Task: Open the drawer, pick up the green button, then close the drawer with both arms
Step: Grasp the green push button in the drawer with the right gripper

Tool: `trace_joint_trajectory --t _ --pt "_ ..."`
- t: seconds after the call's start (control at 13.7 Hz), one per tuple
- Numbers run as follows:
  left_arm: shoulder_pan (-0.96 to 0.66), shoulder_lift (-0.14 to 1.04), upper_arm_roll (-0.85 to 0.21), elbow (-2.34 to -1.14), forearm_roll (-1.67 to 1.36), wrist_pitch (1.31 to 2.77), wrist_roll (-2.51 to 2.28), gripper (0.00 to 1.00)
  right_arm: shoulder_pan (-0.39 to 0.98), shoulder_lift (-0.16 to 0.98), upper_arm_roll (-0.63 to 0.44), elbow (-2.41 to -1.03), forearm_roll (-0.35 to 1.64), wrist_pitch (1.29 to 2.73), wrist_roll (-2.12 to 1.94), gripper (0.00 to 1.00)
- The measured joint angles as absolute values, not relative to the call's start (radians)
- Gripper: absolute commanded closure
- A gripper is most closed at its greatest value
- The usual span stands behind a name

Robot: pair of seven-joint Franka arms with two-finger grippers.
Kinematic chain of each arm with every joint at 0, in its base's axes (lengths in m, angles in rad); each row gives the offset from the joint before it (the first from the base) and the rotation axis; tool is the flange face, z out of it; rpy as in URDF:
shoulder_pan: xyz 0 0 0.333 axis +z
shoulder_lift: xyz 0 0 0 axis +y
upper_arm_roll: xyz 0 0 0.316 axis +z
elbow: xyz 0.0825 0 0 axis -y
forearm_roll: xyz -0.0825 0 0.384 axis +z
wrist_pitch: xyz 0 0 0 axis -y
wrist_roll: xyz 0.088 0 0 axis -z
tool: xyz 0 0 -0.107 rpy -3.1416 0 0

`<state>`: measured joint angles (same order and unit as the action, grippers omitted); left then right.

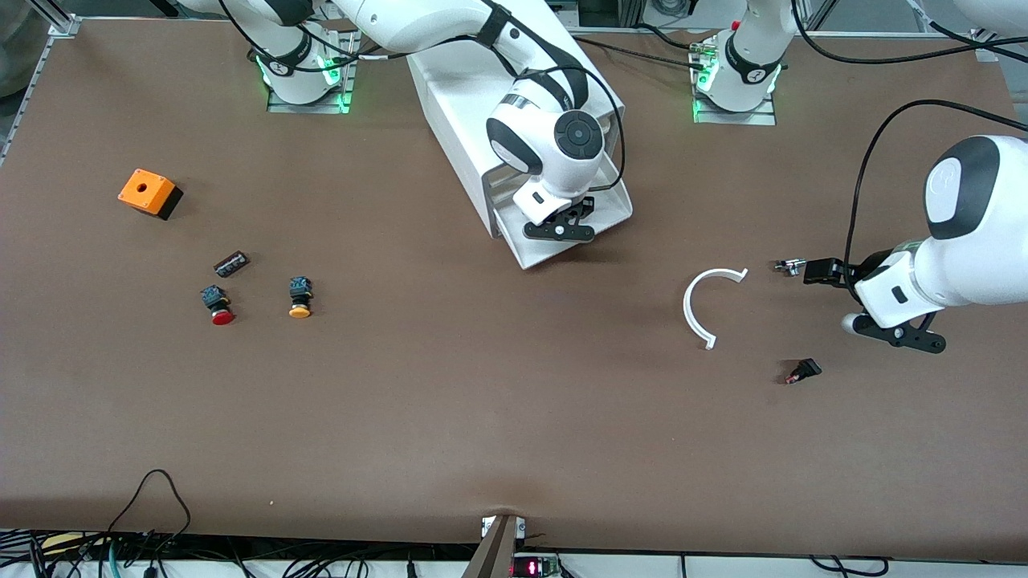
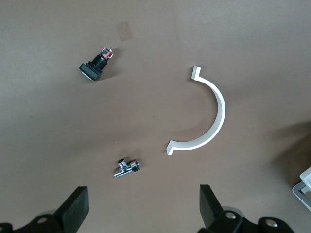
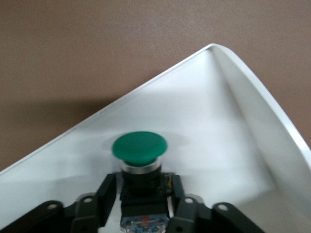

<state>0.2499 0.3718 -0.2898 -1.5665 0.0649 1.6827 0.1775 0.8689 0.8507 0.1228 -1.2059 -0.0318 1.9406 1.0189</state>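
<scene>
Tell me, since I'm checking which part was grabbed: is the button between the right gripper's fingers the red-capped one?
No. In the right wrist view the right gripper is shut on the green-capped button over the open drawer.

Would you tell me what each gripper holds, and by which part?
The right gripper grips the green button by its black body; the left gripper holds nothing.

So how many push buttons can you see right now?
3: the green button between the right gripper fingers over the open drawer; the red button and yellow button on the table toward the right arm's end.
</scene>
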Motion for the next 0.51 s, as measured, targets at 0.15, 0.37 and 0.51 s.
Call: trace_joint_trajectory --t 0.15,0.37,0.51 --pt "0.250 0.372 -0.290 -1.566 0.065 1.683 0.178 0.00 0.869 0.851 0.123 -1.206 -0.033 1.941 1.020 0.78" --pt "0.251 0.372 -0.290 -1.566 0.065 1.683 0.178 0.00 0.870 0.849 0.122 -1.205 -0.039 1.941 1.019 0.95" --pt "0.251 0.372 -0.290 -1.566 0.065 1.683 0.178 0.00 0.869 0.842 0.115 -1.192 -0.040 1.935 1.016 0.95"
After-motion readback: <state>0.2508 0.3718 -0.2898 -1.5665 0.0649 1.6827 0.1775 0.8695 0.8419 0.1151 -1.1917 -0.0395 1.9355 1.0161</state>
